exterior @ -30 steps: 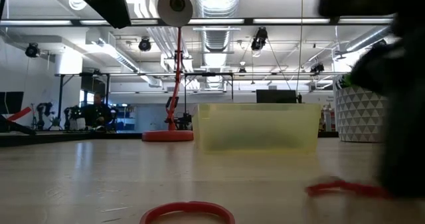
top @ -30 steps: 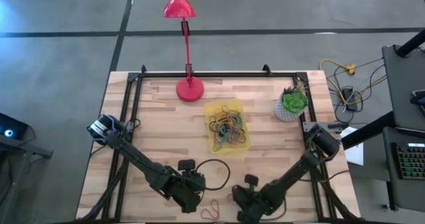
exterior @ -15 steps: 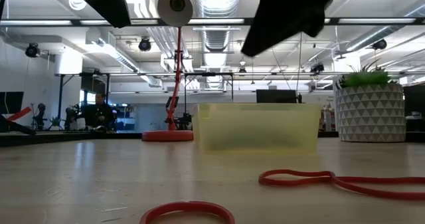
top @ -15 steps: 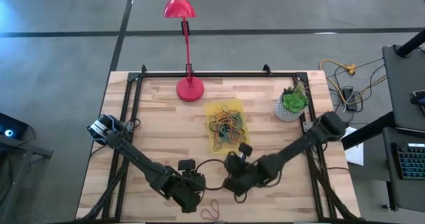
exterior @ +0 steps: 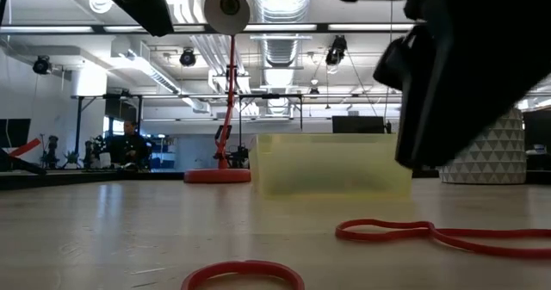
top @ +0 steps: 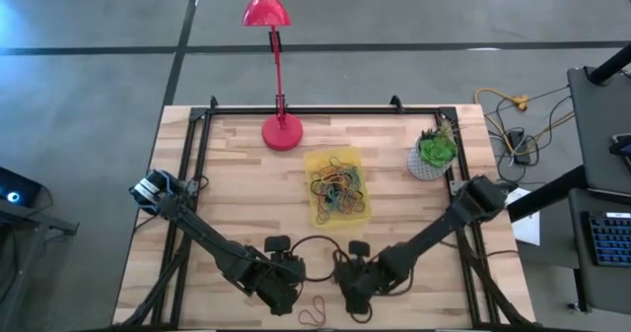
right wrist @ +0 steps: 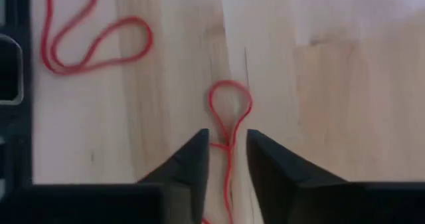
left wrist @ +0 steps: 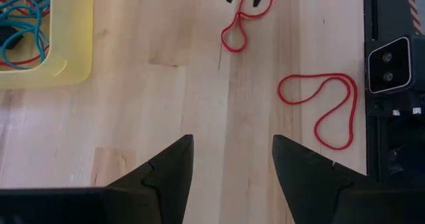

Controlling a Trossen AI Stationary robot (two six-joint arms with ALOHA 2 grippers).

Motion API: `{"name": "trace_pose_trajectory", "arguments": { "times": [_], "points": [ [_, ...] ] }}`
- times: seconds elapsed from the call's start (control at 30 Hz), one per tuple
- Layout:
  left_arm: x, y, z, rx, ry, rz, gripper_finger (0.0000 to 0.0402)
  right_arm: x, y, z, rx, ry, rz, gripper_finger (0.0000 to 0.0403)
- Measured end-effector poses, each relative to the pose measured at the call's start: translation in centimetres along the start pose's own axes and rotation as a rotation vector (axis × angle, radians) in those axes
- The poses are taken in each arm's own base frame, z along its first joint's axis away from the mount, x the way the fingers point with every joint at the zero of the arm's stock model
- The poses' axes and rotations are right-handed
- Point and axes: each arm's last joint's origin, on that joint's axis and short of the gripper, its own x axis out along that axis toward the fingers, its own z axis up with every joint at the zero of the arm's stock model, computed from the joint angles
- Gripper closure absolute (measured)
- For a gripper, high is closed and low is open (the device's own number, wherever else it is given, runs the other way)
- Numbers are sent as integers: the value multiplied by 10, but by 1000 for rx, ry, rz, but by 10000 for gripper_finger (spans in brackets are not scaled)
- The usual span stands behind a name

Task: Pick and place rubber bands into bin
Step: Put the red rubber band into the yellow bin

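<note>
I hold my right gripper point(right wrist: 227, 159) low over the near part of the table point(top: 237, 174), and its two fingers point(right wrist: 189, 161) stand a little apart, one on each side of a thin red rubber band point(right wrist: 230, 111) that lies flat on the wood. The band runs between the fingers; I cannot tell if they touch it. A second red band point(right wrist: 93, 41) lies close by, just beside the black frame at the table's near edge.

My left gripper point(left wrist: 232, 161) waits beside it over bare wood, with the fingers partly open and nothing between them.

The yellow bin point(top: 338, 186) stands in the middle of the table, well apart from both grippers, with many coloured rubber bands point(top: 338, 184) inside. Behind it are the red lamp point(top: 281, 132) and the white pot with a plant point(top: 433, 154).

I can read no writing or labels anywhere.
</note>
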Motion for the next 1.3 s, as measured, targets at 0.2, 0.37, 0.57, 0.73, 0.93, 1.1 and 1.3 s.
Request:
{"name": "trace_pose_trajectory", "arguments": {
  "times": [0.2,0.37,0.57,0.73,0.93,1.1,1.3],
  "points": [
    [0,0,0,1,0,0,213,11,3,-8,-18,15,-29,239],
    [0,0,0,1,0,1,213,20,5,-9,-22,6,-35,210],
    [1,0,-1,2,3,4,213,39,7,-13,-27,11,-27,213],
    [4,2,-5,8,16,14,213,48,5,-16,-29,37,-48,247],
    [7,3,-8,11,26,23,213,52,0,-18,-27,53,-69,337],
    [9,4,-10,13,31,26,213,53,-5,-17,-20,63,-74,389],
    [10,4,-10,15,33,28,213,36,-12,-11,-16,34,-131,394]
  ]
}}
